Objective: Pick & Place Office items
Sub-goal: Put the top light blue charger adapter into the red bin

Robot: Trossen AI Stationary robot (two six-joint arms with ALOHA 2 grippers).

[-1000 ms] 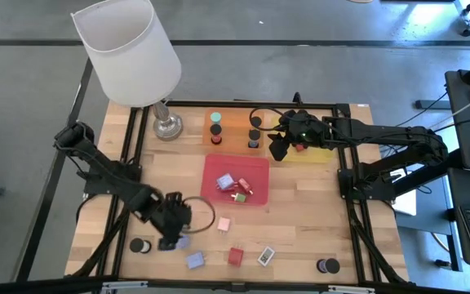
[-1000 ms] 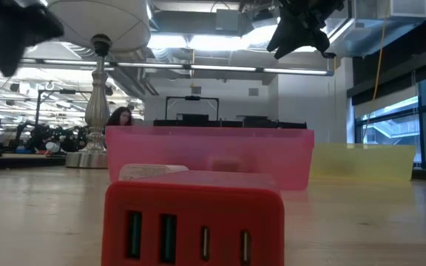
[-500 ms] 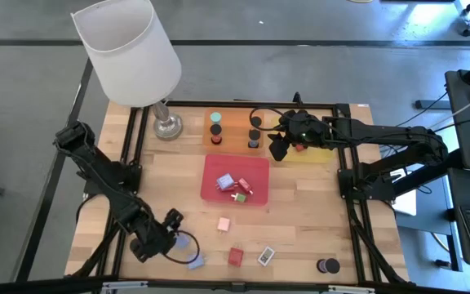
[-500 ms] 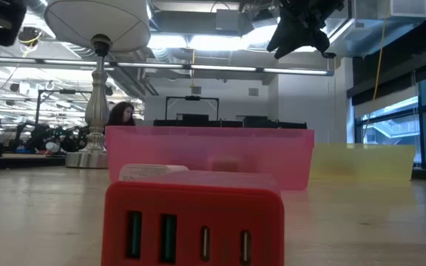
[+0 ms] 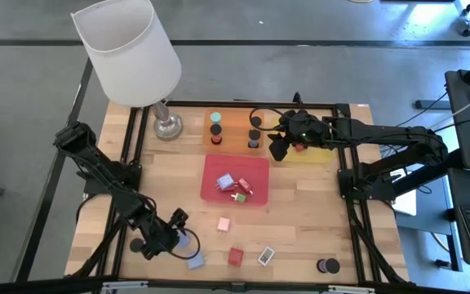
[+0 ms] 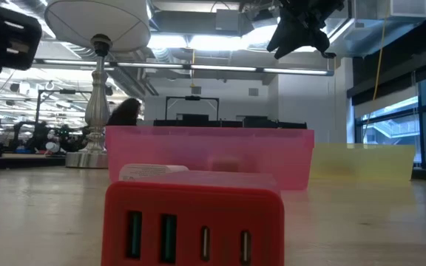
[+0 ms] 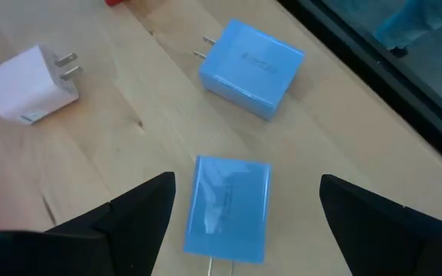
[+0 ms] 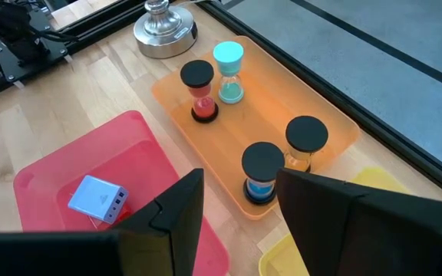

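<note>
Left claw [image 7: 244,207] hangs wide open over a blue charger [image 7: 229,207] lying flat between its fingers on the desk [image 7: 129,138]; closing off-centre could twist it away

Left gripper [image 5: 179,238] now open over the nearer blue charger [image 7: 229,207]; lower, closer in.

Bright, even light; near red charger [image 6: 194,218] slightly blurred.
</note>
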